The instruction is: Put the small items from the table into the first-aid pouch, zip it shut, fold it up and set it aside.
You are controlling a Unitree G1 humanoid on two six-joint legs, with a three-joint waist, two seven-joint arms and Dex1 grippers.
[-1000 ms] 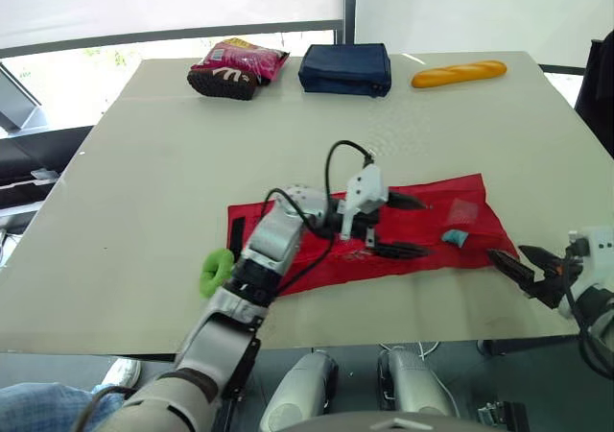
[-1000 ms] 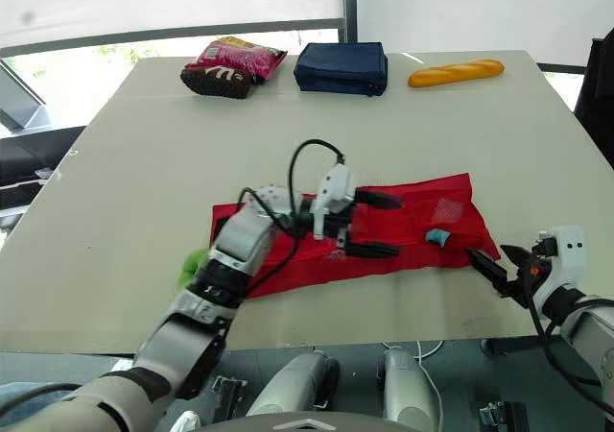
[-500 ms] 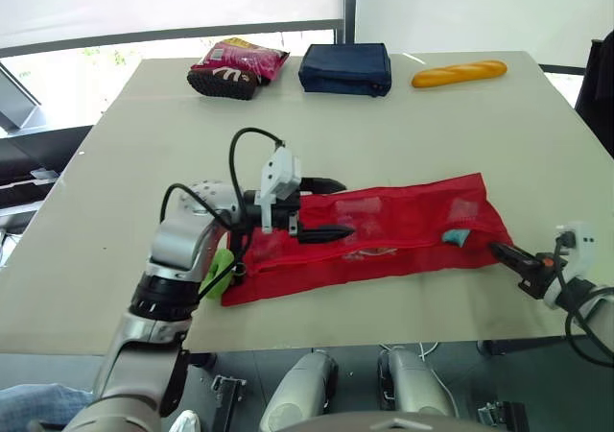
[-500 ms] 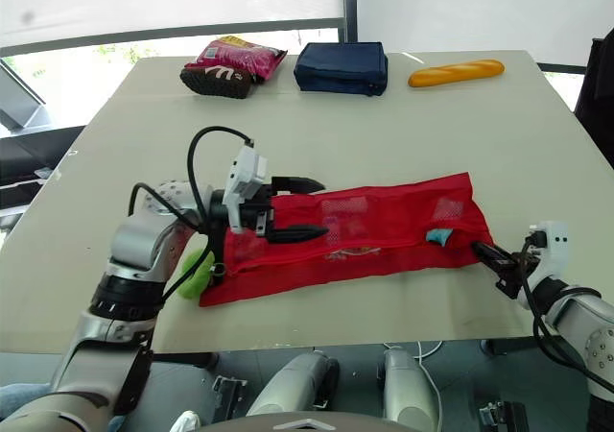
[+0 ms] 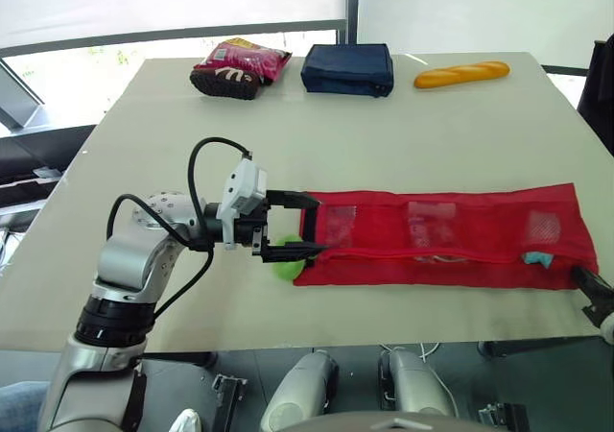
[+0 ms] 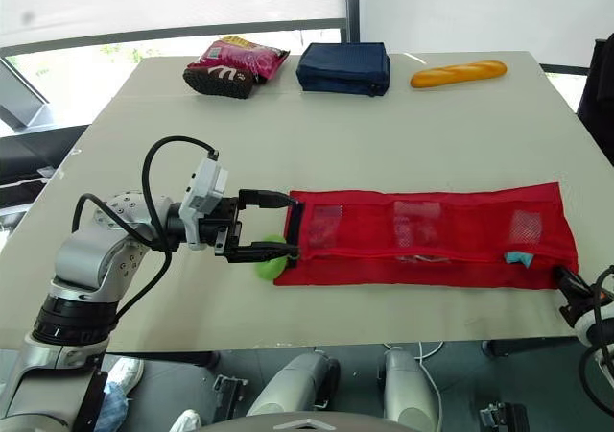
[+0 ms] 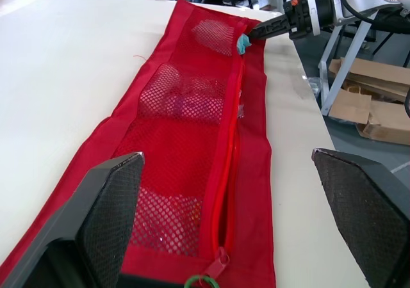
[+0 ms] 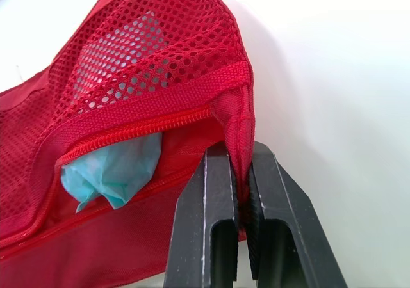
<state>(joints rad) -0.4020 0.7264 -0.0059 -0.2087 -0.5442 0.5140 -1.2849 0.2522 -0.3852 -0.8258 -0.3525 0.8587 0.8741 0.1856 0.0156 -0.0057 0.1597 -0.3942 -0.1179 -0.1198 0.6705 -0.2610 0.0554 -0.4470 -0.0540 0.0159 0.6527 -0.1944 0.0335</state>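
On surface [image 5: 384, 134], pouch [image 5: 441, 240] lies L-to-R; left end effector [image 5: 293, 226] spread wide at zip end, right end effector [image 8: 238, 155] pinches opp. corner.

Silver-grey arm [image 5: 134, 259], looping black cable [image 5: 191, 171], white wrist block [image 5: 242, 187], black pincer [image 5: 315, 226]

Beige table [image 5: 144, 144] below bright window [image 5: 58, 62]

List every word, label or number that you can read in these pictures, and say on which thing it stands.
No text can be read with certainty.
snack bag: white marks on its dark part, too blurred to read.
red pouch and blue case: no lettering visible.
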